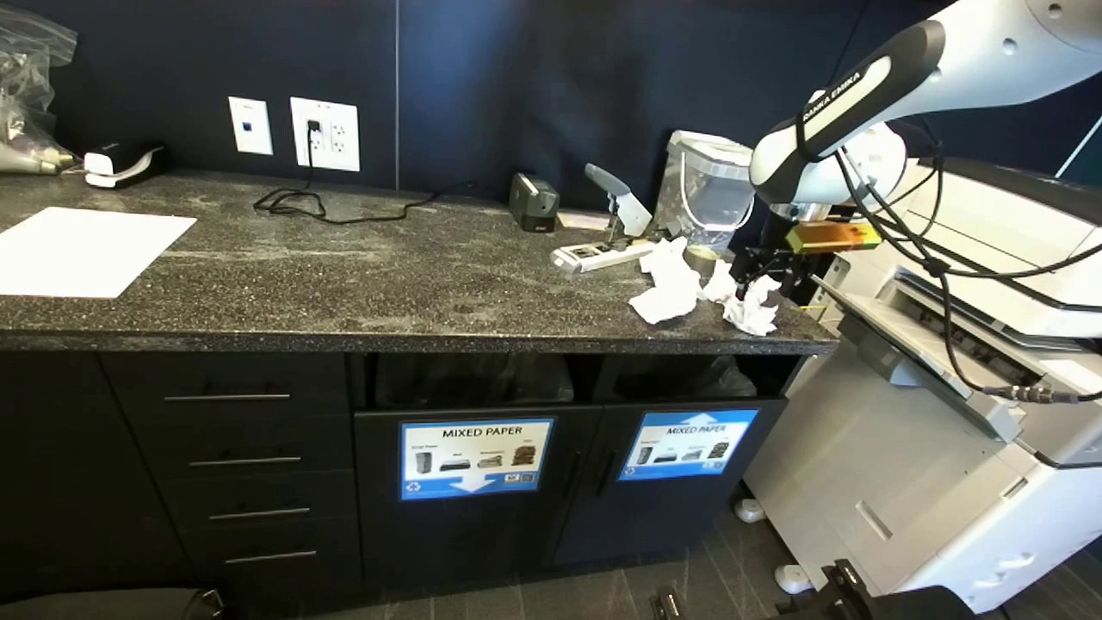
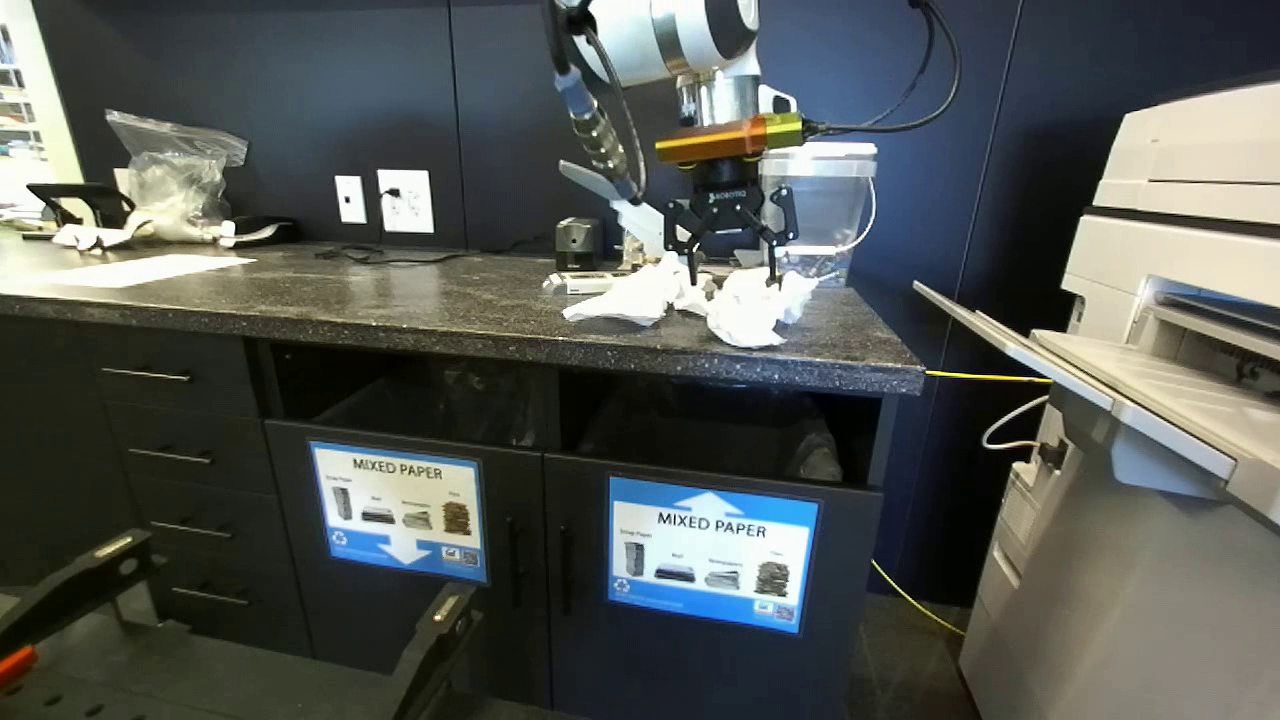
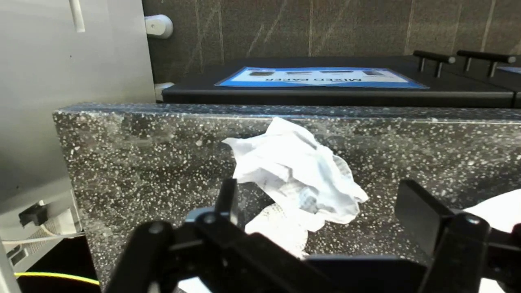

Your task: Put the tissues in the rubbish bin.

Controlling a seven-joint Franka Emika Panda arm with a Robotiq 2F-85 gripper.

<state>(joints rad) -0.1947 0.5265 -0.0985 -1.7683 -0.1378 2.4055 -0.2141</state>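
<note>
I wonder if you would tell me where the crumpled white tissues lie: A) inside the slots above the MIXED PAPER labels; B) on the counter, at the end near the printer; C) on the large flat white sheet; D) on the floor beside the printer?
B, since both exterior views show the tissues on the counter, at its end near the printer.

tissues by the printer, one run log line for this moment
tissues: crumpled on counter | claw: open over one, nothing held, contact unclear | bin: under counter, slot open, contents unclear
</note>
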